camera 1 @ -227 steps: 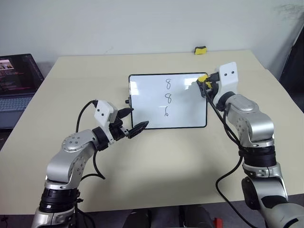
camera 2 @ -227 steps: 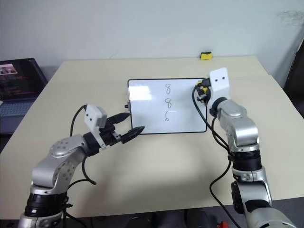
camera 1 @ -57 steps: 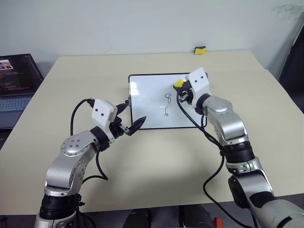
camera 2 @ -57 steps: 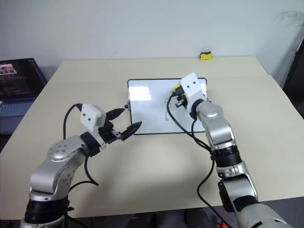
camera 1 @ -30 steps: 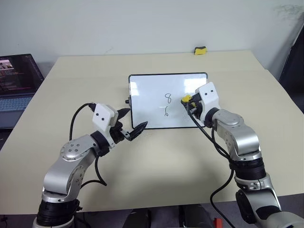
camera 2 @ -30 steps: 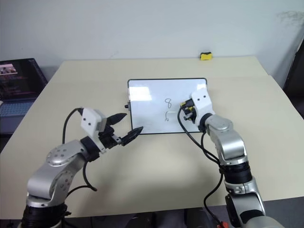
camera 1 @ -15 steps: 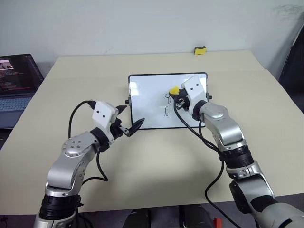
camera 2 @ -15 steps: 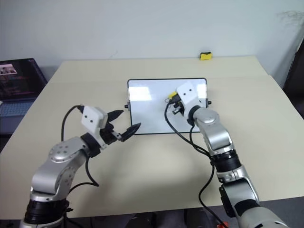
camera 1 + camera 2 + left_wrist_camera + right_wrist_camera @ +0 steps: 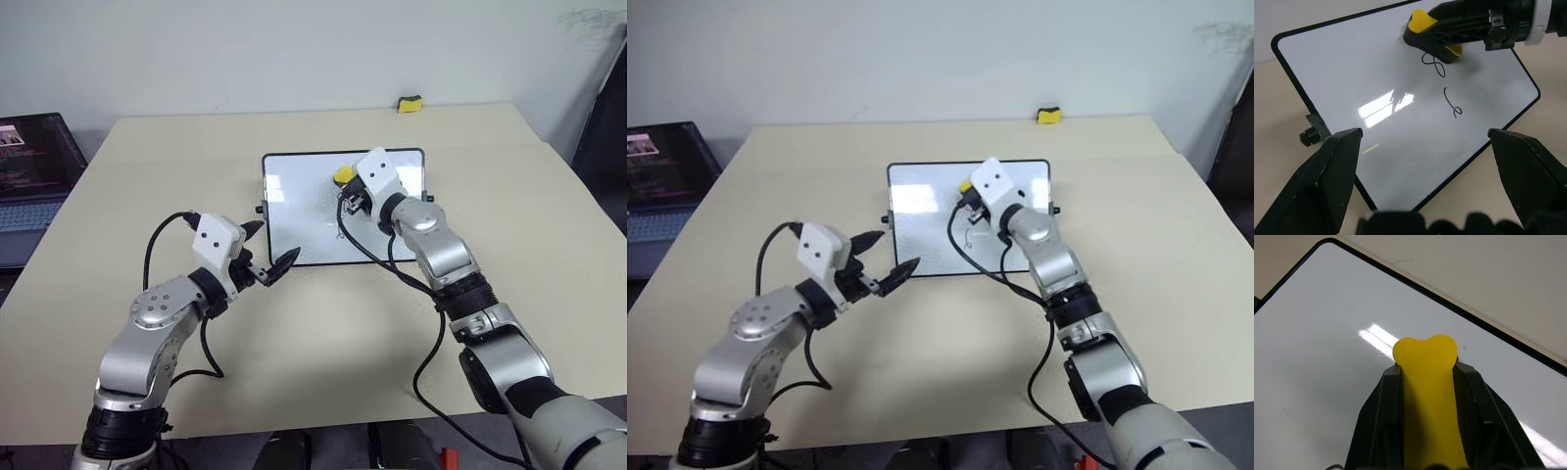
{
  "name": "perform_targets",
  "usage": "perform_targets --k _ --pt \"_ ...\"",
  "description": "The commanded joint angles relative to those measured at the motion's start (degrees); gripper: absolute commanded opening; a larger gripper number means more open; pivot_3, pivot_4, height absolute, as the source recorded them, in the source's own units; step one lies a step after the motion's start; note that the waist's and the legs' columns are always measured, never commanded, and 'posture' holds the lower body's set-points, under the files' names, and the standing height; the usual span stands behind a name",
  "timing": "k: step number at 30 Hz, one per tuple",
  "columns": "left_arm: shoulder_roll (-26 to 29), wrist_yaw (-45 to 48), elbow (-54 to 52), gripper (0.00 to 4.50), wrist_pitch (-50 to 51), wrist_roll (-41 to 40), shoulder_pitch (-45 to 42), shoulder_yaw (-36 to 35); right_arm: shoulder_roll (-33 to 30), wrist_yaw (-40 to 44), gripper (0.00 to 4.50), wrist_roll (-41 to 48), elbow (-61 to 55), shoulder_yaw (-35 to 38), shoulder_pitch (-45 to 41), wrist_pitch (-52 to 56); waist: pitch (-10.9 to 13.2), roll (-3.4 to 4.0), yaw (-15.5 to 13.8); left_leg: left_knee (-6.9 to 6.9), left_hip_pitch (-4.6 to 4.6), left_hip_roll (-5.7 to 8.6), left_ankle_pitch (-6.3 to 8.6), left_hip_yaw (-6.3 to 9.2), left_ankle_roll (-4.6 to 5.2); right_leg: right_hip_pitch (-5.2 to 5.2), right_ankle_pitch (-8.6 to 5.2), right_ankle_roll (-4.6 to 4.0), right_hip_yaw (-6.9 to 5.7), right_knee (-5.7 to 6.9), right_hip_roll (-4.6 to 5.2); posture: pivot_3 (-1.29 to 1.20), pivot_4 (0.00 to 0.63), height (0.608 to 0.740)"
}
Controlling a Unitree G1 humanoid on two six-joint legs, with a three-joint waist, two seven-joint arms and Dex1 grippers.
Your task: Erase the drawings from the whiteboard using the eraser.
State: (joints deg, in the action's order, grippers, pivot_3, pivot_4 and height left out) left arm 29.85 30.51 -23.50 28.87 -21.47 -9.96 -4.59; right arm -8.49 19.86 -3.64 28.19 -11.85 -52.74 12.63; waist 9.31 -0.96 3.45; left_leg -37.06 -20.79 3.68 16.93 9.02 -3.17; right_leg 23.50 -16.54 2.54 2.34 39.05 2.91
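Since the picture of half a second ago, the right gripper has been carried a little further toward the left and far side of the whiteboard, and the eraser is now pressed on the board at the upper end of the top drawing. Compared with the oldest picture, where three marks were stacked in one column, two drawings are left: a figure-eight squiggle and a loop below it.

At the far left a laptop stands beside the table. The left gripper is held just off the board's near left corner, its two black fingers spread wide with nothing between them; it has stayed in place over the last second.

The whiteboard lies flat near the middle of the table, a small black knob on its short left side. The eraser is clamped between the right gripper's two fingers, yellow back up.

A second small yellow-and-black block lies at the table's far edge, well apart from the board.

No containers are seen on the table.
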Motion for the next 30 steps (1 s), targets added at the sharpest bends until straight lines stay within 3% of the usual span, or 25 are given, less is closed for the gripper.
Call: perform_targets --k 1,16,30 --pt "0.02 -0.36 -3.19 4.50 0.26 -0.90 -0.28 -1.03 0.98 -0.60 1.09 -0.82 1.38 0.38 -1.12 -2.09 0.00 0.00 0.00 -0.01 0.01 -0.02 0.00 -0.01 0.00 0.00 0.03 -0.01 0.01 0.00 -0.03 0.00 0.150 0.740" --pt "0.06 -0.09 -4.00 4.50 1.19 -1.47 -0.17 -1.04 -0.63 3.84 1.09 -2.57 -12.83 -2.42 12.73 3.93 -0.03 -0.02 -0.20 -0.02 0.04 -0.16 -0.02 -0.01 -0.03 -0.05 0.11 -0.06 0.03 -0.02 -0.19 0.00 0.150 0.740" --pt "0.26 0.72 -3.87 4.50 0.98 -1.75 -0.04 -0.86 -1.52 4.27 1.09 2.19 -24.41 3.06 11.96 9.57 -0.02 -0.02 -0.47 0.01 0.00 -0.16 -0.02 0.01 -0.04 -0.01 0.12 -0.06 0.02 -0.07 -0.20 0.00 0.150 0.740"
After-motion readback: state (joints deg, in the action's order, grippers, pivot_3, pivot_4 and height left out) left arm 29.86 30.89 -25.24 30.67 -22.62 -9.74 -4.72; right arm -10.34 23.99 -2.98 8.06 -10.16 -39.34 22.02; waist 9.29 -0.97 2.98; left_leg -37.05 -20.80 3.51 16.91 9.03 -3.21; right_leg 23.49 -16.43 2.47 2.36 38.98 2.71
